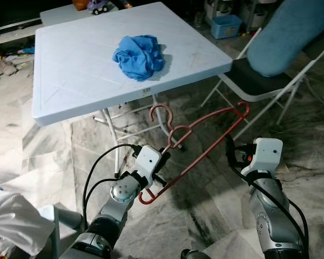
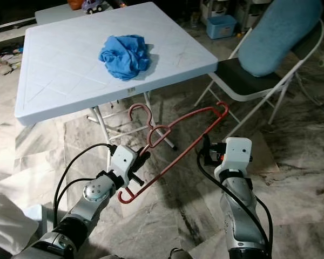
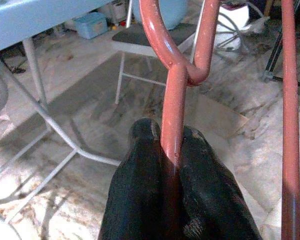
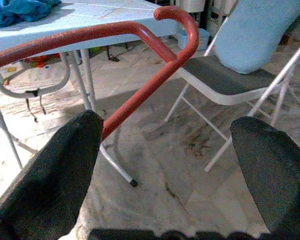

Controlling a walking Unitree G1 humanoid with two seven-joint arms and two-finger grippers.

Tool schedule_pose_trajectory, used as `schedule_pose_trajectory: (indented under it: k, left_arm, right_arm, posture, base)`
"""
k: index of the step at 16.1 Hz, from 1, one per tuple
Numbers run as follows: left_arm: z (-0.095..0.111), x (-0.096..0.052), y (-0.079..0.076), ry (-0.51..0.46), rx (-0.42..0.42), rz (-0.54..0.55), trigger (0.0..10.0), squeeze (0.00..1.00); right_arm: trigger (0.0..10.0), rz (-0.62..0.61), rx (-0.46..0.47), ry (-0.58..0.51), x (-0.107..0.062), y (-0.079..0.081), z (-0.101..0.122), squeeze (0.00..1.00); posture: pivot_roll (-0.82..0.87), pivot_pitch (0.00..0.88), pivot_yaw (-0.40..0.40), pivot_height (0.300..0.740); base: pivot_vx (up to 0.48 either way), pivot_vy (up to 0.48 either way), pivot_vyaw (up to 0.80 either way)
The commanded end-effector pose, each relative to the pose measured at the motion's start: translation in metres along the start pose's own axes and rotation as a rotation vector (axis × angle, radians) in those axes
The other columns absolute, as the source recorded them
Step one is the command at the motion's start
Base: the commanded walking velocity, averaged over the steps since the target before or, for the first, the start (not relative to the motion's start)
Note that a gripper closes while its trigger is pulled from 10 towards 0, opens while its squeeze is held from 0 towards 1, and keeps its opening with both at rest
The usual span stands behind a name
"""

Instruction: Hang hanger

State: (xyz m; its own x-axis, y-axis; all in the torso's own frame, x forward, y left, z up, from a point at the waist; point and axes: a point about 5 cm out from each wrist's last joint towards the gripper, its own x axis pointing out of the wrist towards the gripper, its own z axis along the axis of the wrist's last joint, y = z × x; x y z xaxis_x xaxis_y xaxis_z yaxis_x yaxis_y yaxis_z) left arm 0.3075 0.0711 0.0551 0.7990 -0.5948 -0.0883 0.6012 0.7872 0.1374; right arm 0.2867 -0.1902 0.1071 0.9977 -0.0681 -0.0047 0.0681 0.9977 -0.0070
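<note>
We hold the red hanger (image 1: 197, 143) in the air in front of us, above the marbled floor (image 1: 205, 210) and just short of the near edge of the white folding table (image 1: 81, 70). Our left gripper (image 1: 164, 154) is clenched on the hanger's shoulder, just beside the neck; in the left wrist view the two black fingers (image 3: 140, 180) press against the red wire from both sides, with the twist of the neck right above them. The hook curls up toward the table's edge, and the hanger's body slants across from a low end near our left wrist up to a high end in front of our right arm. Our right gripper (image 4: 165, 165) is spread wide and grasps nothing: in the right wrist view its fingers stand far apart, and the hanger's upper shoulder and rounded tip pass just beside one finger (image 4: 55, 170), though we cannot tell whether they touch. On the table lies a crumpled blue cloth (image 1: 139, 56), well apart from the hanger. To our right stands a folding chair (image 1: 259, 81) with a dark seat and a light blue cushion (image 1: 289, 35) against its back. A blue box (image 1: 225, 25) sits on the floor beyond the table.
</note>
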Motion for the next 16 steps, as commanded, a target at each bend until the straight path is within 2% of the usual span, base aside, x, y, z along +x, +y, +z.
schedule_pose_trajectory:
  k: [1,8,10,11,16]
  left_arm:
    - [-0.0015,-0.0015,-0.0046,-0.007,0.008,-0.029,10.0,0.0]
    - [-0.0028,-0.0002,-0.0081,-0.004,-0.006,-0.054,10.0,0.0]
    - [-0.0033,-0.0006,-0.009,-0.006,-0.009,-0.066,10.0,0.0]
    - [-0.0036,-0.0007,-0.0094,-0.005,-0.01,-0.069,10.0,0.0]
    - [-0.0063,-0.0029,-0.0123,-0.001,-0.013,-0.098,10.0,0.0]
  right_arm:
    - [10.0,-0.002,-0.001,0.001,0.0005,0.0004,0.0007,0.0]
    - [10.0,0.023,0.004,-0.017,0.0006,0.0055,0.0034,0.0]
    - [10.0,0.036,-0.001,-0.016,-0.0008,0.007,0.0038,0.0]
    - [10.0,0.029,0.013,-0.004,-0.0008,0.0071,0.0021,0.0]
    - [10.0,0.013,0.012,0.002,-0.0035,0.0035,-0.0002,0.0]
  posture:
    - [-0.23,0.142,0.094,0.74]
    - [-0.24,0.153,0.093,0.74]
    - [-0.24,0.153,0.097,0.74]
    - [-0.24,0.153,0.097,0.74]
    - [-0.25,0.155,0.1,0.74]
  base:
    - [0.0,0.0,-0.8]
    - [0.0,0.0,-0.8]
    - [0.0,0.0,0.0]
    - [0.0,0.0,-0.8]
    - [0.266,0.0,-0.8]
